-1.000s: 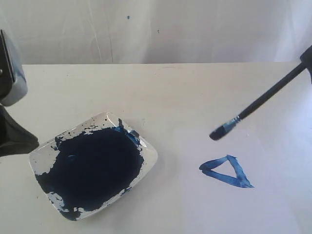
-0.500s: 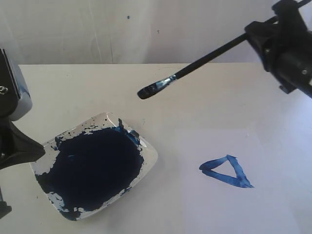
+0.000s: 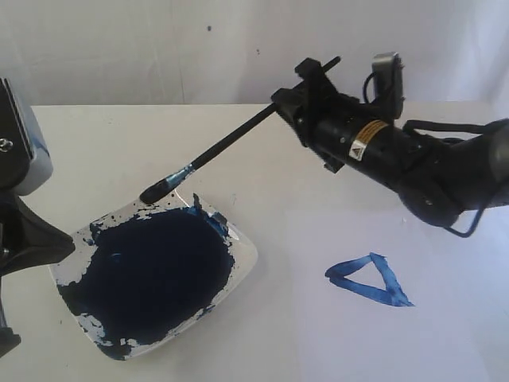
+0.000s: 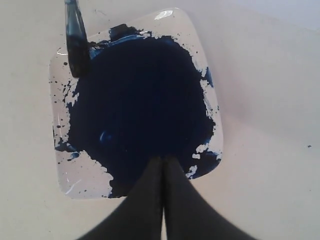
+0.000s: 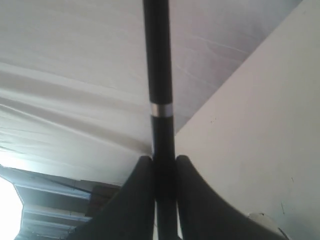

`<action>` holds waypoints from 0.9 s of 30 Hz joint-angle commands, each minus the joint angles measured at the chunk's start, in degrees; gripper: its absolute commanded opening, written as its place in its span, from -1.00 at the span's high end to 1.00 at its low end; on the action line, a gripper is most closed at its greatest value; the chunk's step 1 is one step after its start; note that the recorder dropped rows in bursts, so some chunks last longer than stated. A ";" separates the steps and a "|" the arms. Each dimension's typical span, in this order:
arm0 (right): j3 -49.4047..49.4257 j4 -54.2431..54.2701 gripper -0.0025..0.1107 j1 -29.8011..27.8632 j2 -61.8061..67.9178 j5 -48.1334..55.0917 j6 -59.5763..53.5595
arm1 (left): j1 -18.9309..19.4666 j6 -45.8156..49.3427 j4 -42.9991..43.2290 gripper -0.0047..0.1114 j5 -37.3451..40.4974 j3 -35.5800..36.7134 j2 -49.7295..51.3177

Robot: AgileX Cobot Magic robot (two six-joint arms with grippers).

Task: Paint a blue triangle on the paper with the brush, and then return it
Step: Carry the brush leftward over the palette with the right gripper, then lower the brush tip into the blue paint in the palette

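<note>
The black brush [image 3: 227, 143] slants down to the left, its blue-stained tip just over the far rim of the paint dish [image 3: 242, 253]. My right gripper [image 3: 296, 94] is shut on its handle. The right wrist view shows the handle [image 5: 158, 75] with its silver band rising between the fingers of the right gripper [image 5: 164, 162]. The blue triangle [image 3: 370, 280] lies on the white paper [image 3: 358, 338] at the right. My left gripper [image 4: 163, 165] is shut and empty above the dish's left edge, and the brush tip [image 4: 76, 45] hangs at the dish's far rim.
The clear dish [image 4: 65, 175] holds a large dark-blue paint pool [image 3: 151, 274] with splatter on its rim. The left arm [image 3: 24, 231] stands at the table's left edge. A white backdrop rises behind the cream table [image 3: 119, 143].
My right arm has swung the brush left from above the paper and lowered it, so its tip has gone from beside the triangle to the dish's far rim. The left arm has barely moved.
</note>
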 commanded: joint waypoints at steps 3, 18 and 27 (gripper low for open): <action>-4.15 0.13 0.96 2.30 6.90 -0.59 0.12 | 0.00 -0.61 -1.25 0.92 -0.33 0.27 -0.42; -4.65 -4.95 0.96 3.31 10.75 4.52 5.52 | 0.00 -0.61 -1.66 0.92 -0.44 0.27 -0.42; -6.88 -5.23 0.96 3.46 13.55 7.09 9.24 | 0.00 -0.61 -1.66 0.92 -0.71 0.27 -0.42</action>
